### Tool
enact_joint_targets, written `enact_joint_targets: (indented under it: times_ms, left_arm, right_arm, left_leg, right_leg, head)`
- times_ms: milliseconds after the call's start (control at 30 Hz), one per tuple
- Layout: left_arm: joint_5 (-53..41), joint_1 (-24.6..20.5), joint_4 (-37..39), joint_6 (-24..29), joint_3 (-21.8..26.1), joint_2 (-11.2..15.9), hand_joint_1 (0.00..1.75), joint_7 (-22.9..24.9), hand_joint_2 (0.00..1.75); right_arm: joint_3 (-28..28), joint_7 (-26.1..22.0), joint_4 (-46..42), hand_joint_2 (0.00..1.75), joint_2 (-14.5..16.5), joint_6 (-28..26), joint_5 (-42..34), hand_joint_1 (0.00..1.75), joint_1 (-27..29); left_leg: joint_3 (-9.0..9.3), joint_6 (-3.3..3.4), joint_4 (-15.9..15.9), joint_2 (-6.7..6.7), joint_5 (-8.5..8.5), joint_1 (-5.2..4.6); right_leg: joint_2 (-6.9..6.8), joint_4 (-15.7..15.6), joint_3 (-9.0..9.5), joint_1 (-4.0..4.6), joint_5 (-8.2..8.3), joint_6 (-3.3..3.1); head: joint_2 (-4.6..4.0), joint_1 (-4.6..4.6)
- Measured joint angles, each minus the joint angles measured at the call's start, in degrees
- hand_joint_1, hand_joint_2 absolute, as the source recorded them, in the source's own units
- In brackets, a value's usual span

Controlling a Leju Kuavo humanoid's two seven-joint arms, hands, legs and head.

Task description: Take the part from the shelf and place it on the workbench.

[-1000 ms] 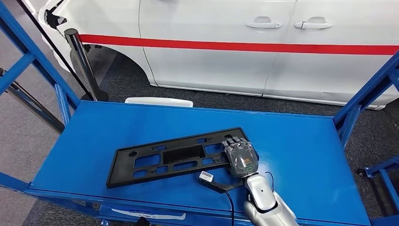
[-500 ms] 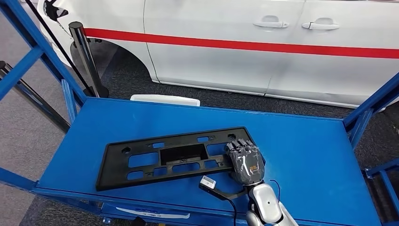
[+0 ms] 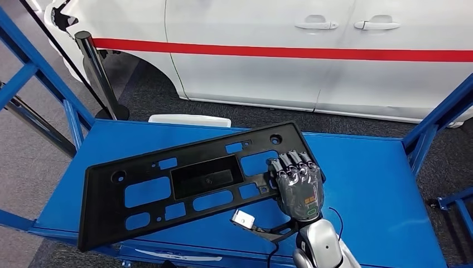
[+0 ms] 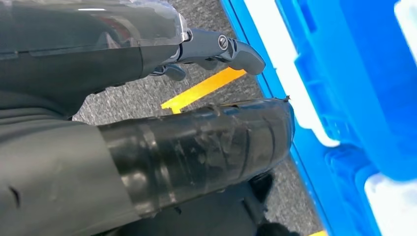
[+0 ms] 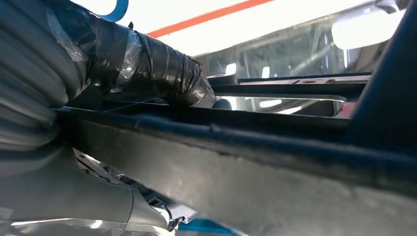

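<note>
The part [image 3: 184, 184] is a long flat black plastic panel with several cut-outs. My right hand [image 3: 298, 187] grips its right end and holds it tilted above the blue shelf surface [image 3: 368, 190], the left end hanging over the front edge. In the right wrist view the part's dark edge [image 5: 275, 167] runs across close up, with my taped thumb [image 5: 162, 73] lying over it. My left hand [image 4: 196, 108] hangs beside the shelf's blue edge [image 4: 314, 147], over grey floor, fingers apart and holding nothing.
A white car [image 3: 312, 61] with a red stripe stands just beyond the shelf. A black post [image 3: 97, 72] is at the far left. Blue frame uprights [image 3: 33, 72] [image 3: 440, 111] flank the shelf. A yellow floor line [image 4: 201, 88] lies under my left hand.
The part lay flat on the shelf one second ago; my right hand has lifted it, and it now stands higher and tilted, nearer the camera. The head view has shifted slightly.
</note>
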Motion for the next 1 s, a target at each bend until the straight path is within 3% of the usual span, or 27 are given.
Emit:
enact_joint_targets:
  times_ms: [67, 100, 233, 300, 367, 400, 433, 500, 567, 600, 733, 800, 867, 900, 933, 967, 1000]
  left_arm:
    - [0.18, -0.08, 0.00, -0.05, 0.00, 0.00, 0.00, -0.03, 0.00]
    - [0.30, -0.09, 0.00, -0.08, 0.00, 0.00, 0.00, -0.06, 0.00]
    - [0.83, 0.12, 0.00, -0.07, 0.00, -0.01, 0.00, -0.23, 0.00]
    - [0.89, 0.10, 0.00, -0.04, 0.00, -0.05, 0.00, -0.30, 0.87]
    - [0.90, 0.14, 0.00, -0.01, 0.00, -0.08, 0.00, -0.31, 1.75]
    - [0.90, 0.20, 0.00, -0.01, 0.00, -0.09, 0.00, -0.31, 1.75]
    - [0.90, 0.24, 0.00, -0.01, 0.00, -0.09, 0.00, -0.31, 1.75]
    - [0.96, 0.28, 0.00, -0.01, 0.00, -0.15, 0.00, -0.35, 1.75]
    - [1.05, 0.28, 0.00, -0.01, 0.00, -0.23, 0.00, -0.46, 1.75]
    - [1.09, 0.29, 0.00, -0.01, 0.00, -0.26, 0.00, -0.55, 1.75]
    - [1.09, 0.34, 0.00, 0.26, 0.00, -0.28, 0.00, -0.79, 1.75]
    - [1.19, 0.33, 0.00, 0.55, 0.00, -0.29, 0.00, -0.78, 1.75]
    - [1.42, 0.40, 0.00, 0.63, 0.00, -0.31, 0.00, -0.51, 1.75]
    - [1.51, 0.45, 0.00, 0.69, 0.00, -0.33, 0.00, -0.17, 1.75]
    - [1.55, 0.50, 0.00, 0.89, 0.00, -0.35, 0.00, 0.26, 1.75]
    - [1.57, 0.52, 0.00, 1.27, 0.00, -0.37, 0.00, 0.71, 1.75]
    - [1.62, 0.52, 0.00, 1.79, 0.00, -0.39, 0.00, 1.07, 1.75]
  right_arm:
    - [0.11, 0.42, -0.87, 1.75, 0.01, -0.01, 1.12, 1.75, -0.01]
    - [0.26, 0.64, -1.27, 1.75, 0.02, 0.02, 1.74, 1.75, 0.01]
    - [1.66, 1.16, -2.37, 1.75, 0.02, 0.13, 3.37, 1.75, 0.31]
    - [2.25, 1.33, -2.72, 1.75, 0.01, 0.14, 3.61, 1.75, 0.49]
    - [2.61, 1.44, -2.80, 1.75, 0.00, 0.15, 3.68, 1.75, 0.74]
    - [2.72, 1.45, -2.79, 1.75, -0.01, 0.16, 3.69, 1.75, 0.93]
    - [2.80, 1.46, -2.79, 1.75, -0.02, 0.16, 3.72, 1.75, 1.07]
    - [3.02, 1.49, -2.86, 1.75, -0.03, 0.14, 3.80, 1.75, 1.18]
    - [3.45, 1.60, -3.05, 1.75, -0.02, 0.10, 3.91, 1.75, 1.19]
    - [3.73, 1.72, -3.16, 1.75, -0.02, 0.07, 3.96, 1.75, 1.25]
    - [4.79, 2.39, -3.66, 1.75, 0.01, -0.02, 4.08, 1.75, 1.43]
    - [5.31, 2.85, -3.86, 1.75, 0.04, -0.03, 4.09, 1.75, 1.37]
    - [5.77, 3.36, -3.90, 1.75, 0.06, -0.02, 4.07, 1.75, 1.36]
    - [5.92, 3.59, -3.89, 1.75, 0.06, 0.01, 4.04, 1.75, 1.37]
    - [6.03, 3.84, -3.86, 1.75, 0.06, 0.03, 4.00, 1.75, 1.37]
    - [6.10, 4.09, -3.84, 1.75, 0.06, 0.05, 3.96, 1.75, 1.37]
    - [6.14, 4.31, -3.81, 1.75, 0.06, 0.07, 3.93, 1.75, 1.35]
  left_leg:
    - [3.23, 0.59, -7.02, -0.03, 2.63, -0.23]
    - [3.91, 0.92, -8.60, -0.07, 2.87, -0.38]
    - [4.24, 2.44, -9.71, -0.13, 3.20, -0.33]
    - [4.46, 3.16, -10.20, -0.04, 3.49, -0.15]
    - [4.41, 3.43, -10.17, -0.01, 3.44, -0.25]
    - [4.41, 3.47, -10.11, -0.03, 3.39, -0.30]
    - [4.41, 3.45, -10.01, -0.06, 3.33, -0.31]
    - [4.45, 3.24, -9.59, -0.17, 3.05, -0.29]
    - [4.25, 2.78, -8.91, -0.25, 2.59, -0.45]
    - [4.09, 2.49, -8.64, -0.26, 2.44, -0.57]
    - [3.73, 1.26, -7.93, -0.22, 1.77, -0.49]
    - [1.94, 0.64, -3.79, -0.17, -0.87, -0.29]
    - [-1.55, 0.17, 3.73, -0.15, -4.35, -0.17]
    - [-2.88, 0.05, 6.48, -0.15, -5.10, -0.14]
    - [-3.39, 0.04, 7.39, -0.15, -4.79, -0.14]
    - [-2.78, 0.14, 5.96, -0.15, -3.39, -0.15]
    - [-1.18, 0.36, 2.51, -0.15, -1.26, -0.16]
  right_leg:
    - [0.04, 0.05, 0.15, 0.19, -0.15, 0.44]
    - [0.03, 0.05, 0.12, 0.27, -0.16, 0.72]
    - [0.00, 0.58, -0.18, 0.25, -0.68, 1.91]
    - [0.00, 5.19, -2.25, 0.20, -3.57, 2.21]
    - [0.02, 12.64, -5.80, 0.23, -6.94, 2.40]
    - [0.02, 15.06, -7.01, 0.22, -7.46, 2.47]
    - [0.01, 15.41, -7.24, 0.20, -6.85, 2.50]
    - [-0.01, 9.78, -4.53, 0.14, -3.09, 2.37]
    - [0.00, 3.14, -1.28, 0.21, -0.72, 1.99]
    - [0.03, 1.54, -0.58, 0.30, -0.46, 1.76]
    - [0.11, 0.72, -0.42, 0.37, -0.43, 0.49]
    - [-0.04, 0.44, -0.24, 0.17, -0.33, -0.05]
    - [-0.13, 0.42, -0.23, 0.24, -0.38, -0.26]
    - [-0.15, 0.43, -0.21, 0.28, -0.40, -0.29]
    - [-0.14, 0.44, -0.18, 0.31, -0.42, -0.31]
    - [-0.11, 0.44, -0.10, 0.34, -0.43, -0.31]
    - [-0.06, 0.44, 0.03, 0.36, -0.46, -0.28]
  head:
    - [0.00, 0.01]
    - [0.00, 0.02]
    - [0.00, 0.06]
    - [0.00, 0.11]
    - [0.00, 0.11]
    - [0.00, 0.12]
    - [0.00, 0.11]
    - [0.00, 0.12]
    - [0.00, 0.11]
    - [0.00, 0.09]
    - [0.00, 0.04]
    - [0.00, 0.00]
    - [0.00, -0.03]
    - [0.00, -0.03]
    - [0.00, -0.03]
    - [0.00, -0.03]
    - [0.00, -0.03]
